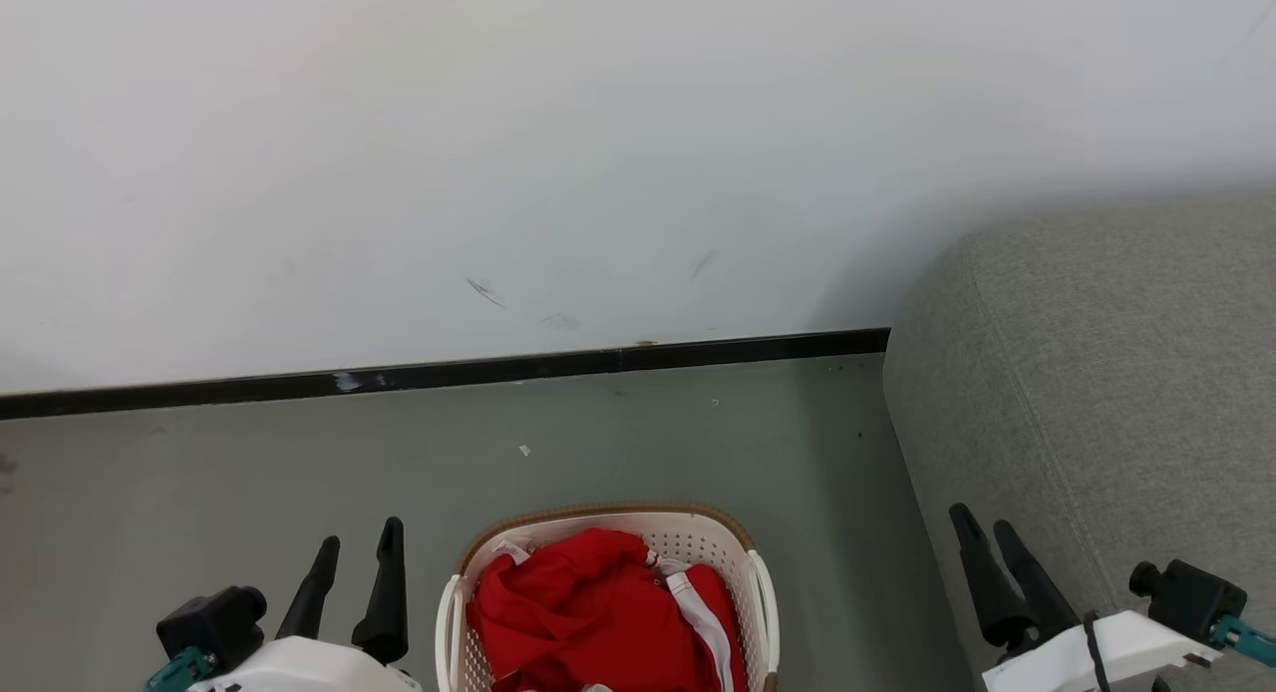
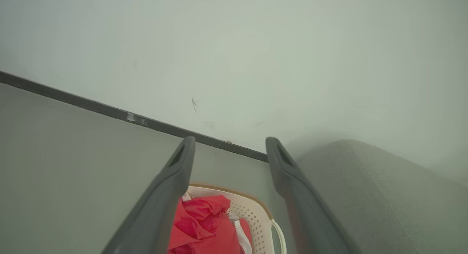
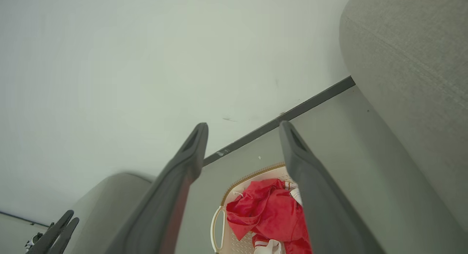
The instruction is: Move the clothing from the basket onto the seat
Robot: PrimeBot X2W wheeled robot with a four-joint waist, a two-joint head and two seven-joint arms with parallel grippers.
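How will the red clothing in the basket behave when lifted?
The clothing lies crumpled in soft folds, so probably floppy: it should drape and trail. It looks thin, likely light. Its loose white strip might catch on the basket rim.

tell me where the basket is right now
In the head view the basket sits on the floor at bottom centre, between the left gripper and right gripper, left of the grey seat.

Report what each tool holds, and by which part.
Nothing is held. The left tool and the right tool are both open and empty; the clothing lies in the basket.
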